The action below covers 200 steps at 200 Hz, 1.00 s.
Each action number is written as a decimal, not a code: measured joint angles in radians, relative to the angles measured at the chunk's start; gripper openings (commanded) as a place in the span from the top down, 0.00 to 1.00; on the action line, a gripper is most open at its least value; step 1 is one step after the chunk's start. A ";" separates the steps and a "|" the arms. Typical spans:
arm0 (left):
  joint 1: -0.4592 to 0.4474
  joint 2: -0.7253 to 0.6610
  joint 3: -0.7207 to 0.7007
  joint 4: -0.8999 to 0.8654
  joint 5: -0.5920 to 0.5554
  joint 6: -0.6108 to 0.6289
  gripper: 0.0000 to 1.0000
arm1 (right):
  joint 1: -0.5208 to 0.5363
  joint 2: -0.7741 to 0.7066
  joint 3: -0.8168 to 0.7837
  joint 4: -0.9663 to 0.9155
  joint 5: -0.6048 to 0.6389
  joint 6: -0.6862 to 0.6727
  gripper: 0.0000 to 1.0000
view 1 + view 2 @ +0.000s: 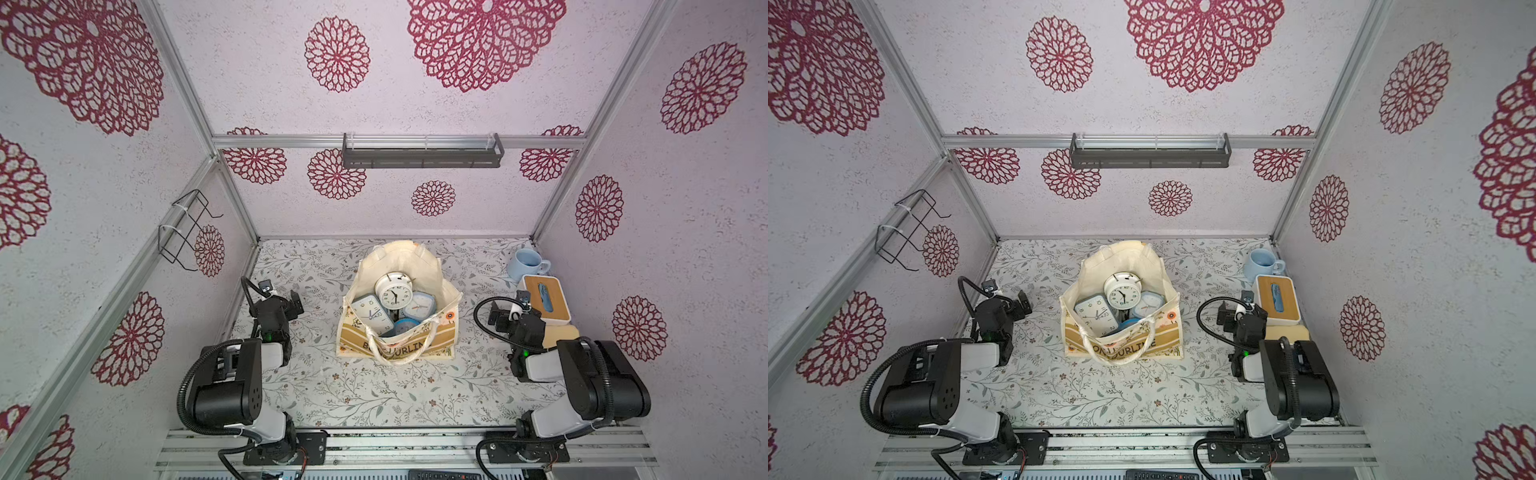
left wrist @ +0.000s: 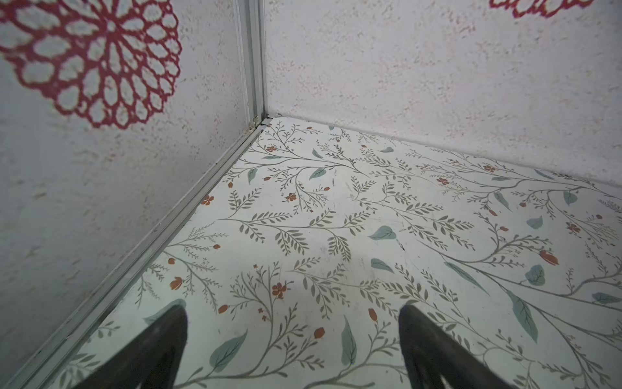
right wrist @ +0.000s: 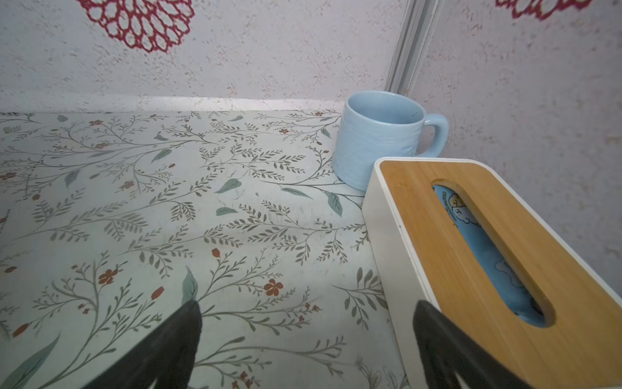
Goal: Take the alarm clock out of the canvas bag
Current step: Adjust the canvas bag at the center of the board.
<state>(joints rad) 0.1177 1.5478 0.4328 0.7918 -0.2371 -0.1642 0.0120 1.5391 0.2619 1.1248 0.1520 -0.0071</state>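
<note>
The cream canvas bag (image 1: 399, 259) (image 1: 1121, 259) stands open in the middle of the table, striped lettered panel toward the front, in both top views. Several clocks lie inside. A round white alarm clock (image 1: 392, 291) (image 1: 1122, 291) sits on top, with a pale square clock (image 1: 371, 314) and a light-blue square one (image 1: 419, 307) beside it. My left gripper (image 1: 294, 305) (image 2: 292, 308) is open over bare table left of the bag. To the bag's right, my right gripper (image 1: 496, 318) (image 3: 308, 303) is open and empty, one finger next to the tissue box.
A light-blue mug (image 1: 525, 266) (image 3: 377, 141) and a white tissue box with a wooden lid (image 1: 544, 299) (image 3: 488, 256) stand at the back right, a yellow pad (image 1: 561, 334) just before them. A wire rack (image 1: 185, 230) hangs on the left wall, a grey shelf (image 1: 422, 156) on the back wall.
</note>
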 measured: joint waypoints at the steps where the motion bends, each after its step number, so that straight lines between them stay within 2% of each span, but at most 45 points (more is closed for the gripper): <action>1: 0.000 0.000 0.000 0.000 0.000 0.000 0.01 | 0.000 0.000 0.000 0.000 0.000 0.000 0.01; 130: 0.000 -0.003 0.000 -0.005 0.001 0.004 0.01 | 0.000 0.000 0.000 0.000 0.000 0.000 0.01; 162: -0.004 -0.091 0.091 -0.209 0.032 0.016 0.01 | 0.000 -0.045 0.002 -0.061 0.027 0.014 0.01; 185: -0.016 -0.241 0.185 -0.351 0.050 -0.004 0.01 | 0.000 -0.209 0.051 -0.249 0.047 0.038 0.01; 200: -0.020 -0.339 0.316 -0.509 0.042 -0.055 0.01 | -0.001 -0.322 0.140 -0.393 0.046 0.077 0.01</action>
<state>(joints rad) 0.0978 1.2087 0.7486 0.2829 -0.1947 -0.2195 0.0113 1.2167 0.4023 0.7315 0.1978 0.0704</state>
